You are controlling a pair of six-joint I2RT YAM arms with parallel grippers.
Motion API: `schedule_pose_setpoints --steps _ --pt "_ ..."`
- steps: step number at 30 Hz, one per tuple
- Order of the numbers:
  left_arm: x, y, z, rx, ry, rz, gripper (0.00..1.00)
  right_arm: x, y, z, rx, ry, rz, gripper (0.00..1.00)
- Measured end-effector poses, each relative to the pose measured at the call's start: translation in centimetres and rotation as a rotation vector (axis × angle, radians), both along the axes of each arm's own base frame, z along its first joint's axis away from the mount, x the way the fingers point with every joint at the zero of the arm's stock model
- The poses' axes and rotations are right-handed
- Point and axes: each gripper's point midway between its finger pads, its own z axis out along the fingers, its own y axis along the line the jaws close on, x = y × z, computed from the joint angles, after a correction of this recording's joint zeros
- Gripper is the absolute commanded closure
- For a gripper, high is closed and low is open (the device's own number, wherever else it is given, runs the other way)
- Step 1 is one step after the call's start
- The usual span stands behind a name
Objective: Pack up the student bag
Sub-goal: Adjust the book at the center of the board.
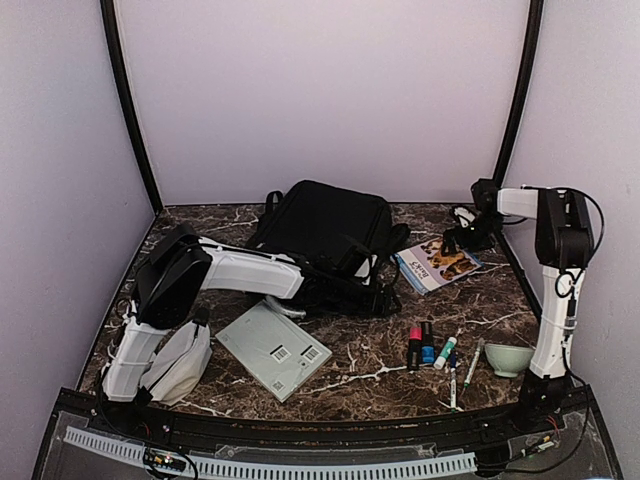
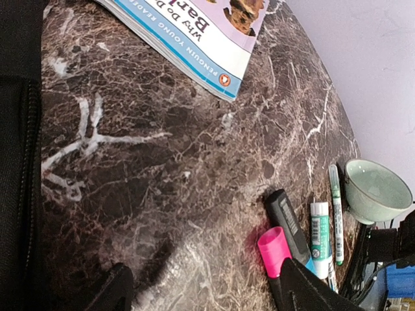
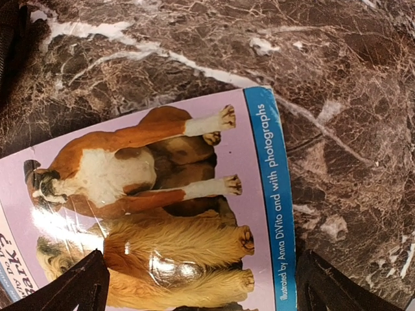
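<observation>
The black student bag (image 1: 325, 235) lies at the back middle of the table; its edge shows at the left of the left wrist view (image 2: 16, 162). My left gripper (image 1: 385, 295) is open and empty (image 2: 207, 291), low over bare marble beside the bag's front right corner. Its right fingertip (image 2: 305, 291) is next to a pink highlighter (image 2: 272, 249). My right gripper (image 1: 462, 240) is open (image 3: 201, 291), just above a dog picture book (image 3: 162, 207) that lies flat to the right of the bag (image 1: 437, 263). The book's right edge lies between the fingers.
A black marker (image 2: 288, 223), a white-teal glue stick (image 2: 320, 236) and a green pen (image 2: 336, 214) lie beside the highlighter (image 1: 414, 345). A pale green bowl (image 1: 508, 358) stands at the front right. A grey flat case (image 1: 273, 350) and a white-grey pouch (image 1: 180, 365) lie at the front left.
</observation>
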Motion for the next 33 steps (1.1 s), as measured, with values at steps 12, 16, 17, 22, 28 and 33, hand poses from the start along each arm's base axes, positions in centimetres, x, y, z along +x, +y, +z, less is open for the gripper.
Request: schedule_pose_setpoints --steps 12,16,17,22,28,33 --pt "2.9 -0.3 0.3 -0.049 0.007 0.202 0.2 -4.8 1.2 -0.5 -0.036 0.042 0.119 0.03" --pt "3.8 -0.2 0.4 -0.074 0.02 0.276 0.21 -8.2 2.2 -0.5 -0.03 0.082 0.17 0.05" --pt "4.1 -0.2 0.4 -0.083 0.025 0.294 0.21 -9.2 2.4 -0.5 -0.025 0.097 0.185 0.06" --pt "5.3 -0.3 0.3 -0.121 0.056 0.351 0.24 -14.9 4.9 0.1 0.046 0.201 0.306 0.05" --pt "5.6 0.2 0.1 -0.126 0.104 0.405 0.25 -19.8 7.2 1.6 0.127 0.342 0.457 0.05" --pt "4.6 1.2 0.3 -0.13 0.164 0.462 0.24 -16.6 7.0 4.3 0.075 0.248 0.473 0.06"
